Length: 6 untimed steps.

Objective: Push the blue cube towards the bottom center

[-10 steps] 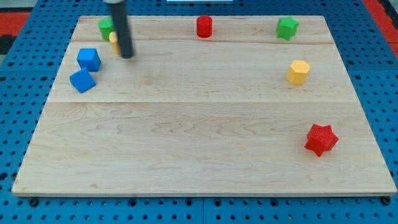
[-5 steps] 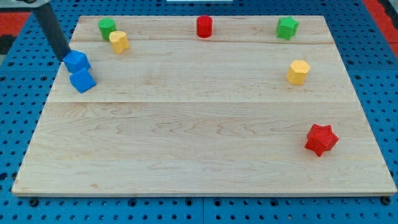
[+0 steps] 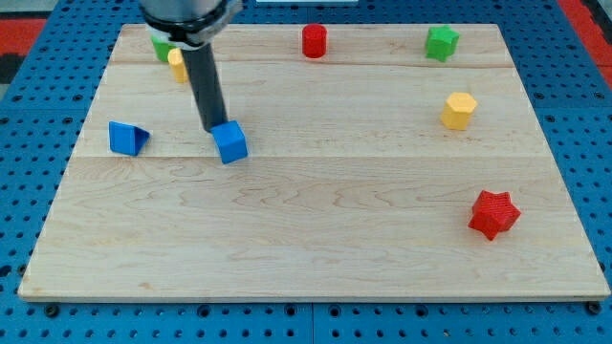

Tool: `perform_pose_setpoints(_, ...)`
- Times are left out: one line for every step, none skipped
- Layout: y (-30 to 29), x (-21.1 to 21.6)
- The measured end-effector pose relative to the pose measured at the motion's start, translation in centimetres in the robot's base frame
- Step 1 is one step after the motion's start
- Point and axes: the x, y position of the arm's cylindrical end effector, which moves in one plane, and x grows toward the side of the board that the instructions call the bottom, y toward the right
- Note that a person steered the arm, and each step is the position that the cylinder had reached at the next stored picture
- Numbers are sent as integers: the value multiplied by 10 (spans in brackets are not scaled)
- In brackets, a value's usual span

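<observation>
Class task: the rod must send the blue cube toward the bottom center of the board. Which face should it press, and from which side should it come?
Press the blue cube's upper-left face, coming from the view's top left. My tip already sits there against the cube's top-left edge. The flat face gives steady contact, and the board's bottom center lies down and to the right.

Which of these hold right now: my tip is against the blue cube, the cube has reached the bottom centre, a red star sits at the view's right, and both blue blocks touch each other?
1. My tip is at the blue cube, on its upper-left side. True.
2. The blue cube has reached the bottom centre. False: it lies left of centre, in the board's upper half.
3. A red star sits at the view's right. True.
4. The two blue blocks touch. False: the other blue block lies apart, toward the view's left.
</observation>
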Motion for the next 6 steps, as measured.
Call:
perform_pose_setpoints(30, 10)
perform_pose_setpoints(47, 18)
perform_pose_setpoints(41, 28)
perform_pose_setpoints(19, 24)
perform_pose_setpoints(19, 24)
perform_pose_setpoints(8, 24)
